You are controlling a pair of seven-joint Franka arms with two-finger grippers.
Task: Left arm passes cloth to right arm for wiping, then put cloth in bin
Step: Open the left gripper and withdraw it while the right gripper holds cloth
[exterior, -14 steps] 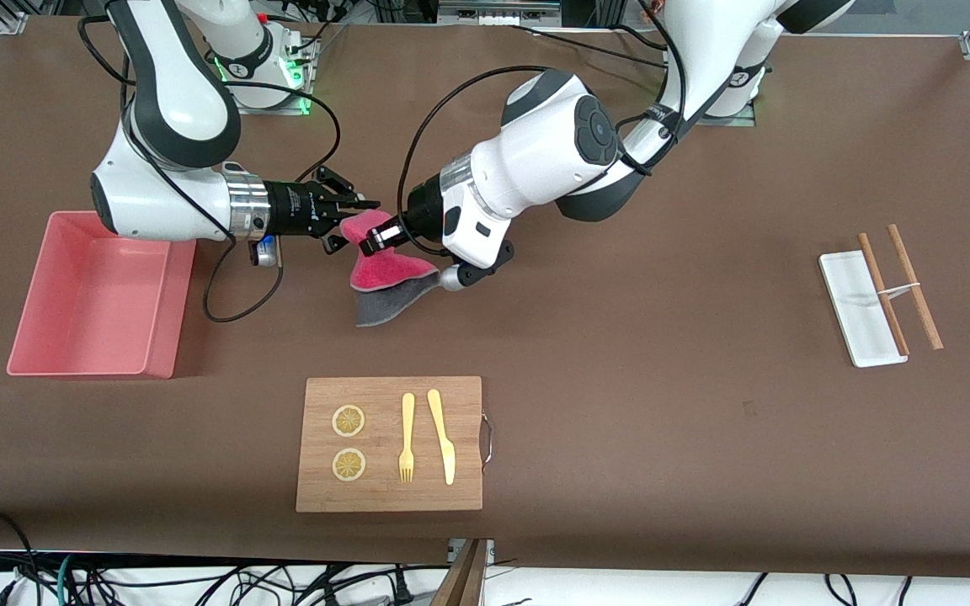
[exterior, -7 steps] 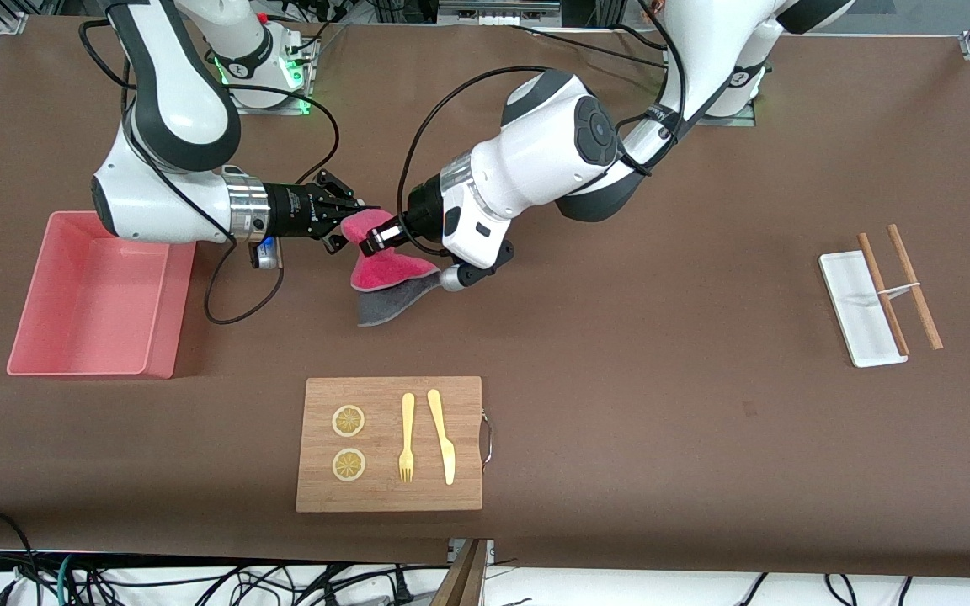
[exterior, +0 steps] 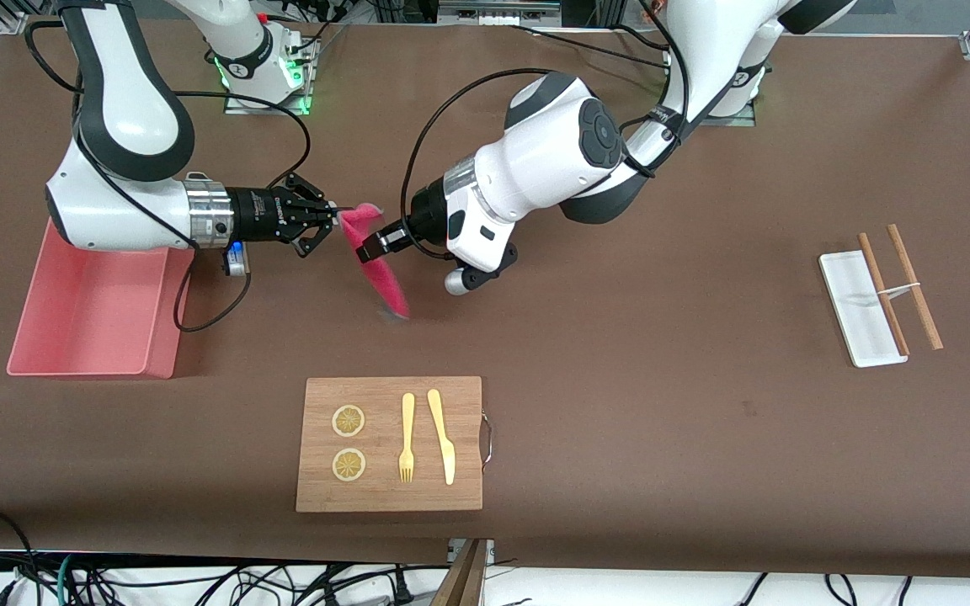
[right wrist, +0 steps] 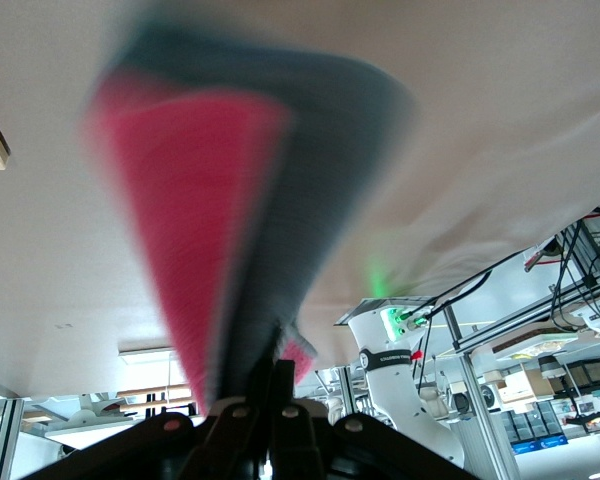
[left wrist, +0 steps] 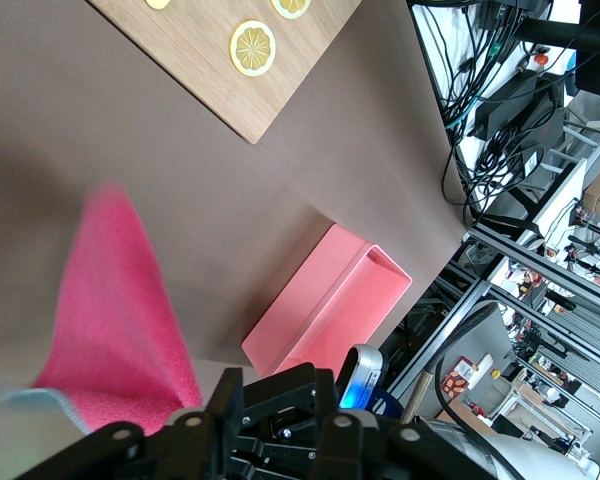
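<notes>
Right hand (exterior: 335,220) clamping the cloth (exterior: 375,261) by its top corner, cloth hanging over the counter (exterior: 620,379) mid-width, toward the base-side edge, left hand (exterior: 371,243) just beside it, fingers parted, gripping nothing, bin (exterior: 161,337) sitting near the right-arm end.

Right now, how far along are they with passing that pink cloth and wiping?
The handover looks done: the right gripper is shut on the cloth, which hangs free above the table, and the left gripper beside it seems to have let go. Wiping looks not yet begun, and the bin holds no cloth.
</notes>
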